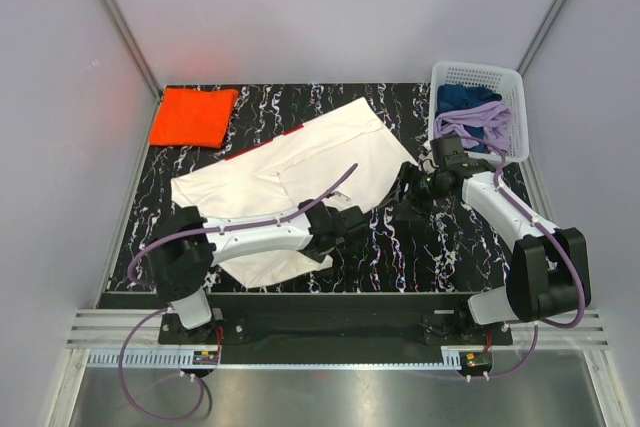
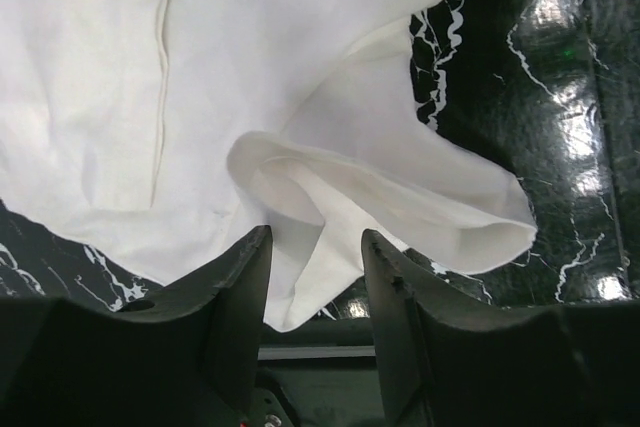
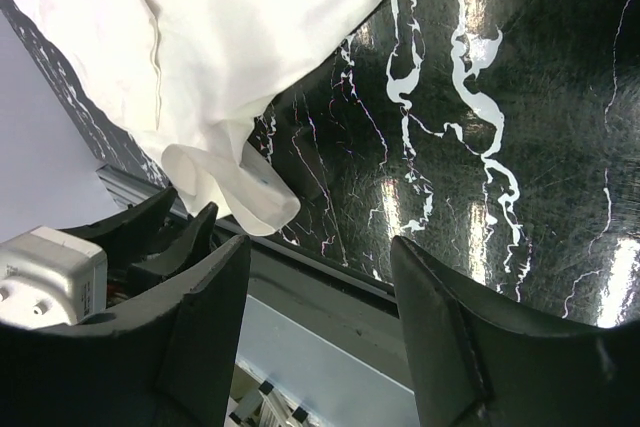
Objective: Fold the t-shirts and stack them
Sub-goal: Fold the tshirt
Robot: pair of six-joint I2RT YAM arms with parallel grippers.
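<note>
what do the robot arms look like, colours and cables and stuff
Both the left arm and right arm have white link shells with bulky black joints and black bases. A purple cable loops along each. The left gripper and right gripper each have two matte black, wedge-shaped fingers. No markings visible.

Count: 2 t-shirts, 1 basket, 2 cloths, 2 arms.
White t-shirt mid-worktop, orange t-shirt far-left corner; basket far-right corner with blue cloth, purple cloth; left arm, right arm near edge.
</note>
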